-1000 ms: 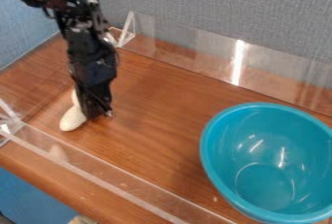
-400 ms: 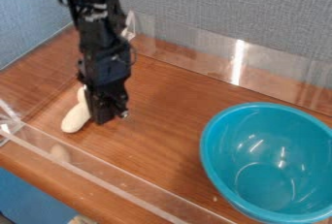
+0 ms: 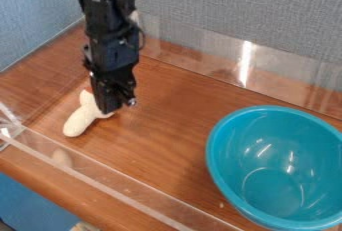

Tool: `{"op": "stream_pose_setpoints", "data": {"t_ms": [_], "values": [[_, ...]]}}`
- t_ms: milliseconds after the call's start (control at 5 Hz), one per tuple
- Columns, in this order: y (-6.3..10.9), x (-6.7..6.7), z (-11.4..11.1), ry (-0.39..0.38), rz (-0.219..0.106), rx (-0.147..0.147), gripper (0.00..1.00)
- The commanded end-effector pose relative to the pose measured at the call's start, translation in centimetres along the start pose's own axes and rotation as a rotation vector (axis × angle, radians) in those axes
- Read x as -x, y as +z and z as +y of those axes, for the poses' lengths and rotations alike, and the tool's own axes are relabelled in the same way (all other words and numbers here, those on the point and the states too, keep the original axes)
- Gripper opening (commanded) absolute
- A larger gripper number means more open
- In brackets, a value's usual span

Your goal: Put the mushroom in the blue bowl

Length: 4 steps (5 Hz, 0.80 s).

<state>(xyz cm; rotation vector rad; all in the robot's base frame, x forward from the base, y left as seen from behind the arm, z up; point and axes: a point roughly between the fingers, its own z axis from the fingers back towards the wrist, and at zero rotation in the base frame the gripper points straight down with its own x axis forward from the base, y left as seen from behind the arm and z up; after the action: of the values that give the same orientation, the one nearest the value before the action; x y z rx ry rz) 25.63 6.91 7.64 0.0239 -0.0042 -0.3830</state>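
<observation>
Tilted mushroom (image 3: 80, 120), not yet gripped by end effector (image 3: 115, 102).

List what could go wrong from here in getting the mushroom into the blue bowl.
1. The gripper is beside the mushroom's upper end but not holding it, and the pale stem lies slanted on the table. An off-centre hold may slip.
2. The blue bowl sits well across the table from the gripper. Once lifted, the mushroom might swing loose on the way, or catch the rim if carried low.
</observation>
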Motion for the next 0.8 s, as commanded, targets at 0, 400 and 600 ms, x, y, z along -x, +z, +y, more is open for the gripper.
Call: {"op": "stream_pose_setpoints", "data": {"t_ms": [0, 400, 600], "values": [[0.4, -0.8, -0.4, -0.037, -0.043, -0.033, 1.00], [-1.5, -0.4, -0.8, -0.003, -0.017, -0.034, 1.00], [-2.1, -0.1, -0.8, 0.043, -0.005, -0.036, 1.00]]}}
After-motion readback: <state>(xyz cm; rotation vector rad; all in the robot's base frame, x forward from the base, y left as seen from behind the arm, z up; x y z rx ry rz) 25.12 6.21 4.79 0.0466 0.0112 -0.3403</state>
